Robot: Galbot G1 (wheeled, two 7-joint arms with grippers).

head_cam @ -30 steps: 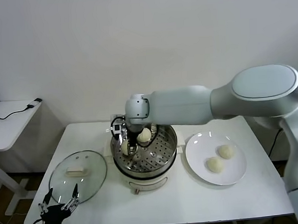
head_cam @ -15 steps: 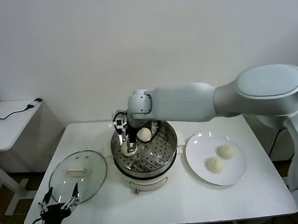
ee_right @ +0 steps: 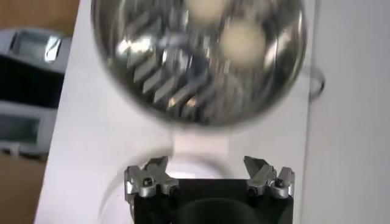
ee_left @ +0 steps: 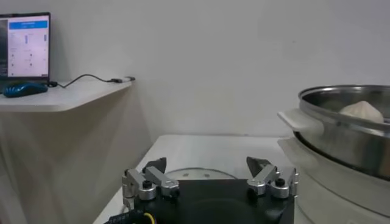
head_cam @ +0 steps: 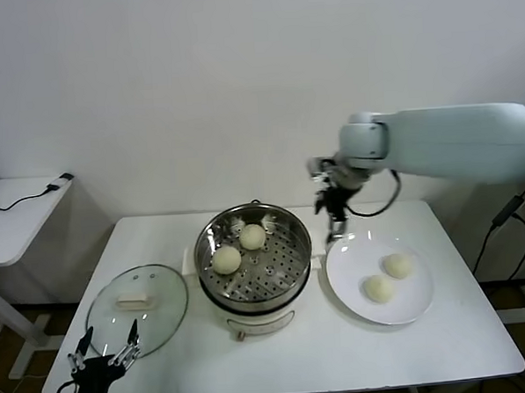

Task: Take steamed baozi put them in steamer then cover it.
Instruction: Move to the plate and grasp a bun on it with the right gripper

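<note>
Baozi: two (head_cam: 227, 259) are sitting in the steamer (head_cam: 254, 294), two more (head_cam: 397, 266) are waiting on the white plate (head_cam: 339, 276) to its right. We're hovering the right gripper (head_cam: 333, 212) over the plate's far-left edge, jaws wide, holding nothing. We're advising a move right and toward the front, then a drop onto the nearer bun and a gentle squeeze, since the dough looks soft. Left gripper (head_cam: 104, 363) is idling open near the cover (head_cam: 136, 309). We're reading no labels anywhere.
</note>
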